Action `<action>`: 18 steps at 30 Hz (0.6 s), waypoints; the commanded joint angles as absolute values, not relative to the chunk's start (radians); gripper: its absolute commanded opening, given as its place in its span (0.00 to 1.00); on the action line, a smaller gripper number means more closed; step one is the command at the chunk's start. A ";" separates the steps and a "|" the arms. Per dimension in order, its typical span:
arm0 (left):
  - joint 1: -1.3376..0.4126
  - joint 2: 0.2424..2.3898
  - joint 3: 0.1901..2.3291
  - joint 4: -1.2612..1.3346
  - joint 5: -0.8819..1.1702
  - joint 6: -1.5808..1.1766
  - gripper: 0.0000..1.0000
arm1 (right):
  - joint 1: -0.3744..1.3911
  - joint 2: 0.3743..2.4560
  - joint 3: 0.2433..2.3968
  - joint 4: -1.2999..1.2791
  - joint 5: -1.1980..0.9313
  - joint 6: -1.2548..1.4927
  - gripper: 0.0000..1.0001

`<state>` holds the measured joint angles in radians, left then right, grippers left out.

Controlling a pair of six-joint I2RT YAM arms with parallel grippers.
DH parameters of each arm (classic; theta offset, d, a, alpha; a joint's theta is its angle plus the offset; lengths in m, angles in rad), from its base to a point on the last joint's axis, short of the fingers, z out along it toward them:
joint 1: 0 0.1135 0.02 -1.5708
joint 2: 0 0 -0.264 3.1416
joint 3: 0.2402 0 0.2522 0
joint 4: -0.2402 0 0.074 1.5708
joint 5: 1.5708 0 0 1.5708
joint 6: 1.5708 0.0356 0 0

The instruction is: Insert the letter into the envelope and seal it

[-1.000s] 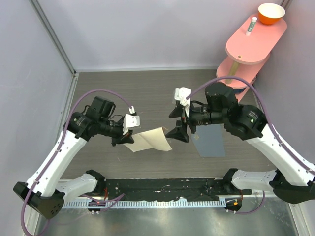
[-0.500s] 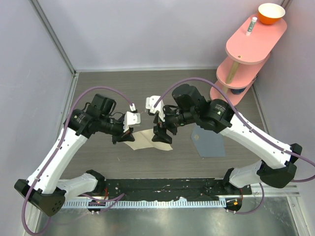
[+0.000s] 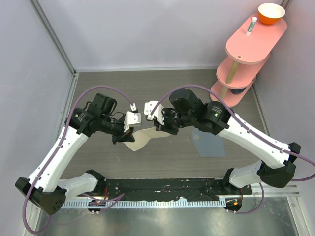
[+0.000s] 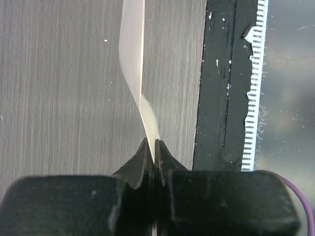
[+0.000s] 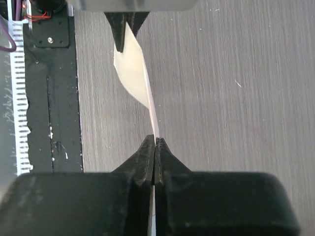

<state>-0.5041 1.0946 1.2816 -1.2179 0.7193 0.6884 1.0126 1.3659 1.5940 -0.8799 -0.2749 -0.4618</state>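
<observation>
The letter [image 3: 142, 137] is a tan sheet held up over the grey table between both arms, bowed along its length. My left gripper [image 3: 123, 139] is shut on its left end, where the sheet [image 4: 133, 59] runs edge-on out of the pinched tips [image 4: 153, 147]. My right gripper [image 3: 160, 129] is shut on the opposite end, the paper [image 5: 133, 73] rising from its tips [image 5: 155, 143] toward the left gripper's tips [image 5: 125, 24] at the top. The slate-blue envelope [image 3: 210, 146] lies flat on the table to the right, partly under the right arm.
A pink tiered shelf [image 3: 251, 42] stands at the back right, carrying an orange bowl [image 3: 271, 13] and a small tube [image 3: 252, 23]. The black base strip [image 3: 162, 189] runs along the near edge. Grey walls close in the left, back and right.
My right arm has swung left from above the envelope to the letter and shut on its right end. The left gripper has kept its grip, and the sheet now bows between the two.
</observation>
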 commanded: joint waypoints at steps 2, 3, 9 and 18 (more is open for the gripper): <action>-0.506 1.089 1.316 -1.197 0.741 0.646 0.11 | 1.020 1.348 1.608 -0.884 -0.233 -0.485 0.01; -0.506 1.078 1.316 -1.192 0.741 0.628 0.18 | 1.020 1.341 1.595 -0.861 -0.218 -0.477 0.01; -0.502 1.032 1.327 -1.175 0.778 0.551 0.56 | 1.020 1.256 1.511 -0.744 -0.131 -0.479 0.01; -0.463 0.983 1.322 -1.008 0.661 0.405 0.60 | 1.020 1.212 1.479 -0.738 -0.163 -0.505 0.01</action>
